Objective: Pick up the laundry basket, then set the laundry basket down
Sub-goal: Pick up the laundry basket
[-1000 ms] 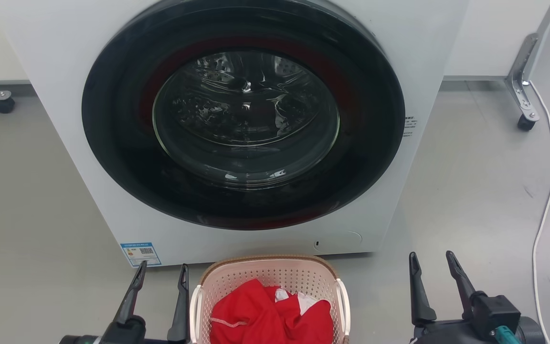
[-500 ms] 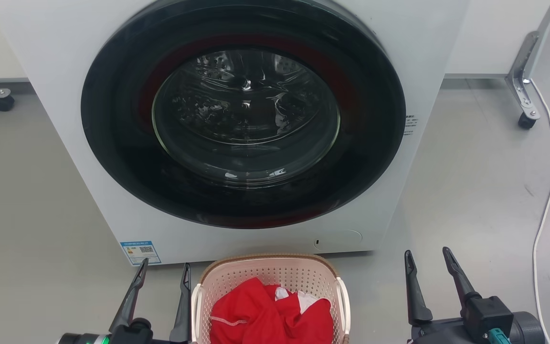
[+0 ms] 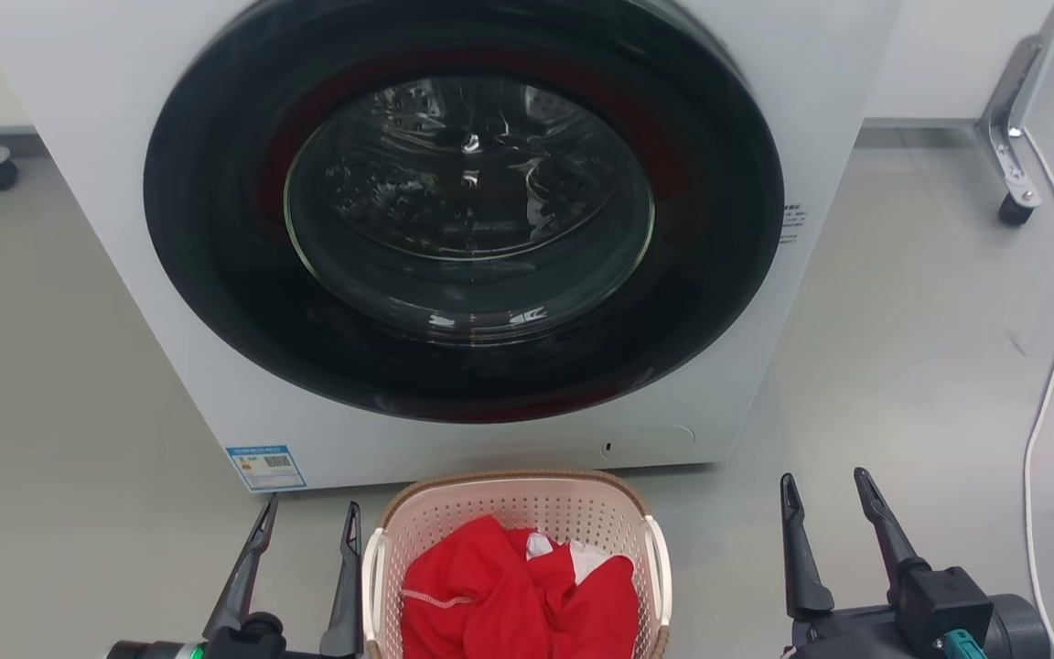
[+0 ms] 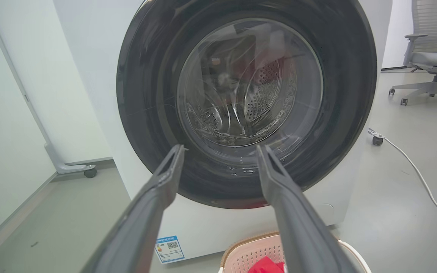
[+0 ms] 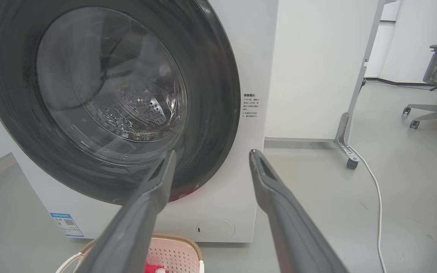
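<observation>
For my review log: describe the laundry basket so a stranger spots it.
Start at the white washing machine with the dark round door. On the floor before it stands the laundry basket: pale pink, perforated, brown-rimmed, holding red cloth.

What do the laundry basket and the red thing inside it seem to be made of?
The laundry basket looks like matte pale plastic: moulded walls with regular holes. Its brown rim looks woven, perhaps only moulded. The red thing seems soft fabric: folds and a stitched seam.
</observation>
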You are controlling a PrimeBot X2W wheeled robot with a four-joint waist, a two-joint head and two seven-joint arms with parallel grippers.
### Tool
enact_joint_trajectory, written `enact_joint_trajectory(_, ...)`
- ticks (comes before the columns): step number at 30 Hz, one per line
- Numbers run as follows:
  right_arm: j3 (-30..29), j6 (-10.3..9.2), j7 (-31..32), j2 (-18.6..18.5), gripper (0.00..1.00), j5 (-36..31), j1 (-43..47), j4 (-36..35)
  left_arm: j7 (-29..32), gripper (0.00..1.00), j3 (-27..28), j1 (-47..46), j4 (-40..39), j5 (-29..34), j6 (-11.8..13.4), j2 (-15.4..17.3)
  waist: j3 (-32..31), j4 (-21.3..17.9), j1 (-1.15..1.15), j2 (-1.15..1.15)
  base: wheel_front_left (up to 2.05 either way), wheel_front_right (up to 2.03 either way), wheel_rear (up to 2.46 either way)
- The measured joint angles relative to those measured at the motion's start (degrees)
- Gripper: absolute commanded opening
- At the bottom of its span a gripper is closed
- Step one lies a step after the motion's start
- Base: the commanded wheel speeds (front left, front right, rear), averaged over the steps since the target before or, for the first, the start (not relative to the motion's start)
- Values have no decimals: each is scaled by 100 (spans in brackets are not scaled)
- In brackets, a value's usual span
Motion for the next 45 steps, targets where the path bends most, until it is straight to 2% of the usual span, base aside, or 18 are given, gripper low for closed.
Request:
enact_joint_trajectory(8,-86,1,-8,1,100,32,-157,-46,0,100,78,-71,-65,-3,0,-20,360,2,0,0,0,0,0)
enact_joint_trajectory(13,-197,22,-10,1,100,96,-557,52,0,100,188,-493,88,-103,-8,-76,696,2,1,0,0,0,0)
enact_joint_trajectory(31,-290,309,115,-13,100,342,-2155,1748,164,100,360,-1918,1980,-521,-211,-205,2152,-27,1,1,0,0,0)
enact_joint_trajectory(45,-169,371,180,-14,100,412,-3071,2675,285,100,335,-2971,3051,-568,-260,-324,3434,-26,1,1,0,0,0)
